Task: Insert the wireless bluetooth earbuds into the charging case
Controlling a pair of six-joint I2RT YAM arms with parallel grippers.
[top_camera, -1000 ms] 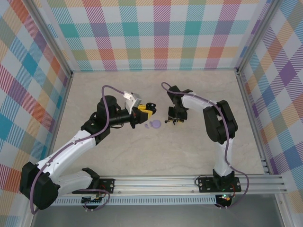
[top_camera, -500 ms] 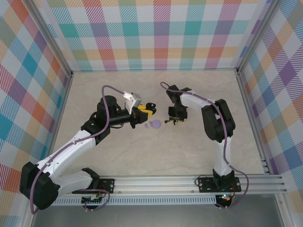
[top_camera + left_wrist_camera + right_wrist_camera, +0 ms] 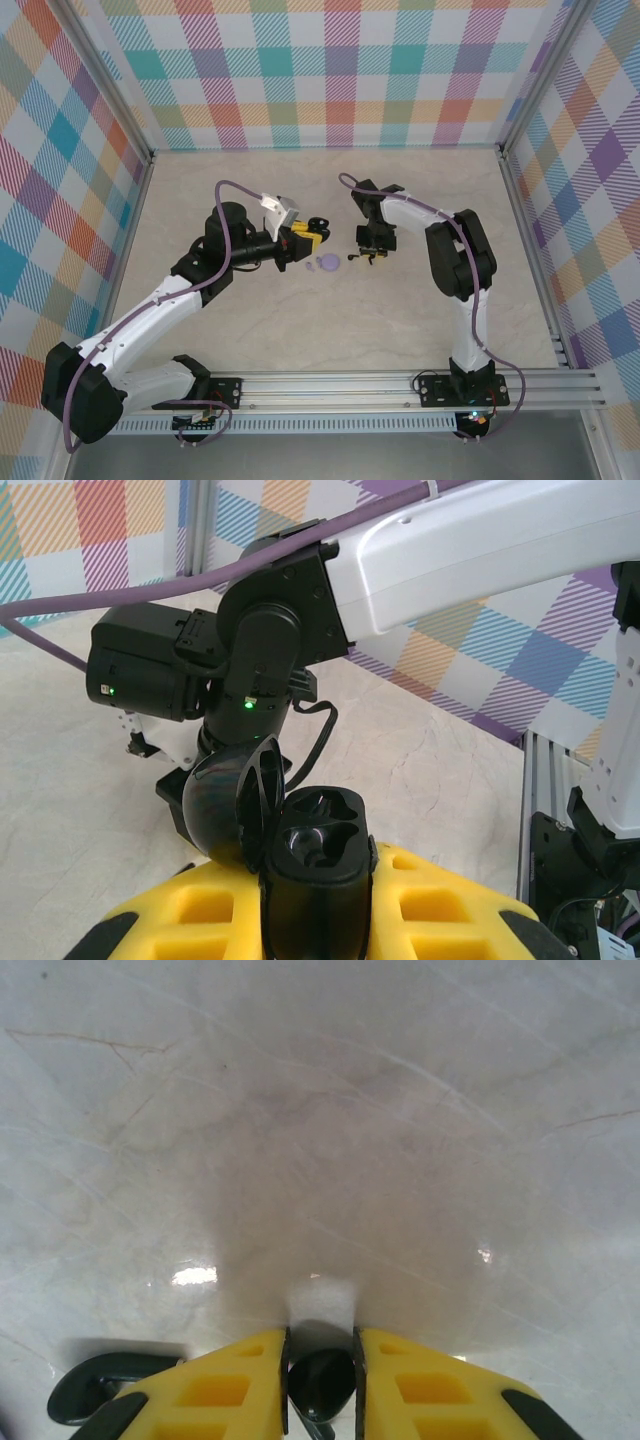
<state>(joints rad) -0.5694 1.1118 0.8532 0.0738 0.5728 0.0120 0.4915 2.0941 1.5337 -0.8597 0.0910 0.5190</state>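
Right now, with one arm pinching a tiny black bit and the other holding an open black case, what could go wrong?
The earbud is pinched only near the tips of the right jaws; small and rounded, it could slip or twist. The open black case in the left jaws has small recesses, so a slightly off approach may miss them. A second dark curved piece lies on the table beside the right jaws and might get knocked away.

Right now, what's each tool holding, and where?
Left tool grips the open black case by its base; right tool pinches a black earbud across its body.
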